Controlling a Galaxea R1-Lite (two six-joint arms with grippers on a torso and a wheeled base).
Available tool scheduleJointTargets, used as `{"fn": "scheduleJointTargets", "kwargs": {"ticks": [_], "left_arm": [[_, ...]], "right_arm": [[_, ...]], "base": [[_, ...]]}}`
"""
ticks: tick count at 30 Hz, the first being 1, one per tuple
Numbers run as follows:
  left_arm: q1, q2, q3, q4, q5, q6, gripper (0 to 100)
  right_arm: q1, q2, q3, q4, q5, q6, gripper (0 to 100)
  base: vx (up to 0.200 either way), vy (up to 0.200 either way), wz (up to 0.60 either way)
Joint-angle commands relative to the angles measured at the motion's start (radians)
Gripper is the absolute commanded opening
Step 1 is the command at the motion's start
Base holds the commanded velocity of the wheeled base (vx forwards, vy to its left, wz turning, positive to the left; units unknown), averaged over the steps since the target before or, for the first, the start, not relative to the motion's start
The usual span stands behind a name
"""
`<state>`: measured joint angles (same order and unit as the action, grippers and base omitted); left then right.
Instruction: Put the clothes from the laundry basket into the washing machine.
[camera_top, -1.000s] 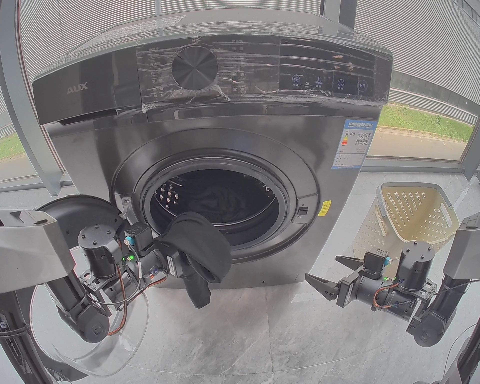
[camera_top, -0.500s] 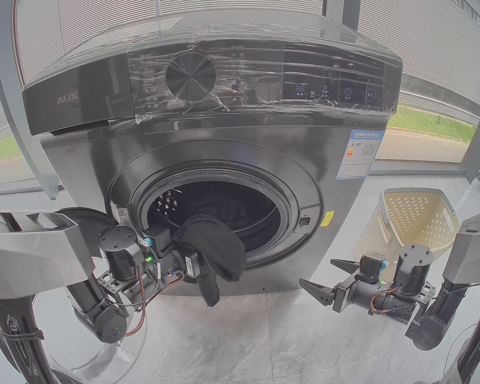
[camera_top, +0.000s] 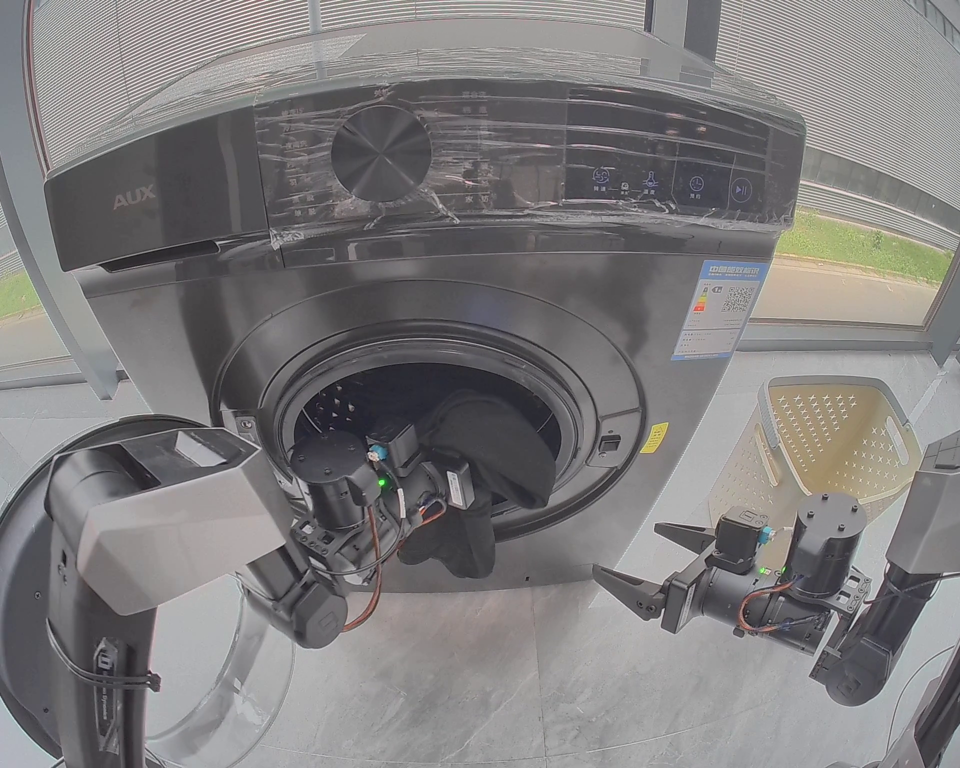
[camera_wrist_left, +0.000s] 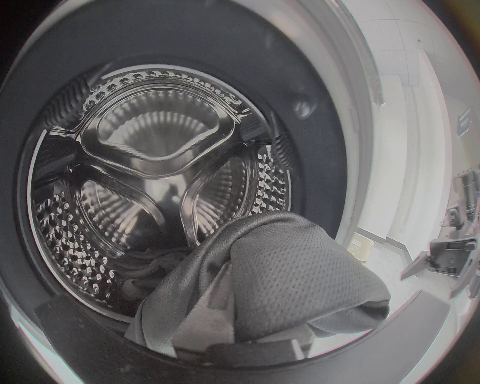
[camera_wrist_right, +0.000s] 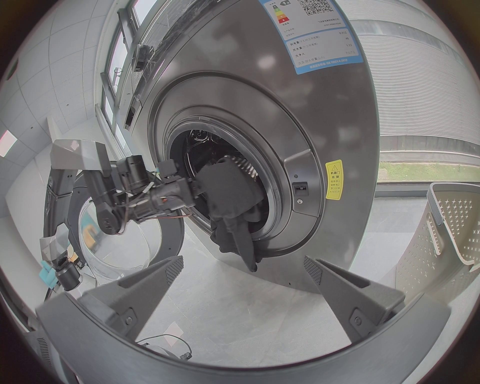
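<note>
At the mouth of the washing machine, left tool sits at the lower rim of the round opening, pinching a dark garment. Its fingers are mostly covered by the cloth, so the exact pinch pt can't be made out. The garment's bulk bunches over the tool and across the rim, partly inside the opening, w/ one end hanging down outside the machine front, clear of the floor. From the left wrist cam, the mesh-textured garment drapes in front of the steel drum, and some dark cloth lies low in the drum behind it.

The machine's door is swung open to the robot's left, beside the left arm.

Right tool hangs low over the floor in front of the machine's right side, well apart from the opening, fingers spread wide w/ nothing btwn them. In its own wrist cam, the right tool points toward the garment and left tool.

The laundry basket, cream w/ perforated walls, stands tilted on the floor just right of the machine, behind the right arm, also seen at.
</note>
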<state>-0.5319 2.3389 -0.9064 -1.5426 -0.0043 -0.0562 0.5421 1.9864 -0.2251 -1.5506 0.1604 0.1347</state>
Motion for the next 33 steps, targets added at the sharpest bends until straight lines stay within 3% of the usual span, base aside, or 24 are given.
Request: {"fn": "scheduleJointTargets", "kwargs": {"ticks": [1, 10, 15, 20, 24, 30, 31, 33], "left_arm": [[0.006, 0.198, -0.238, 0.047, 0.055, -0.013, 0], [0.052, 0.281, -0.523, 0.3, 0.079, -0.014, 0], [0.09, 0.361, -0.74, 0.433, 0.132, -0.013, 0], [0.105, 0.418, -0.921, 0.538, 0.142, -0.014, 0], [0.107, 0.456, -1.042, 0.579, 0.191, -0.014, 0], [0.107, 0.453, -1.043, 0.587, 0.193, -0.014, 0], [0.107, 0.45, -1.036, 0.585, 0.193, -0.014, 100], [0.107, 0.438, -1.022, 0.587, 0.193, -0.014, 100]], "right_arm": [[0.004, -0.003, 0.001, 0.0, 0.001, 0.0, 100], [0.004, -0.001, 0.001, 0.0, 0.001, 0.0, 100], [0.002, 0.0, -0.002, 0.0, 0.002, 0.002, 100], [0.001, 0.002, -0.002, 0.0, 0.002, 0.002, 100], [-0.004, -0.001, -0.002, 0.0, 0.002, 0.002, 100], [-0.004, -0.003, -0.002, 0.0, 0.002, 0.0, 100], [-0.005, -0.004, -0.003, 0.0, 0.002, 0.0, 100], [-0.007, -0.004, -0.003, 0.0, 0.002, 0.0, 100]], "base": [[0.0, 0.0, 0.0], [0.0, 0.0, 0.0], [0.0, 0.0, 0.0], [0.0, 0.0, 0.0], [0.0, 0.0, 0.0], [0.0, 0.0, 0.0], [0.0, 0.0, 0.0], [0.0, 0.0, 0.0]]}}
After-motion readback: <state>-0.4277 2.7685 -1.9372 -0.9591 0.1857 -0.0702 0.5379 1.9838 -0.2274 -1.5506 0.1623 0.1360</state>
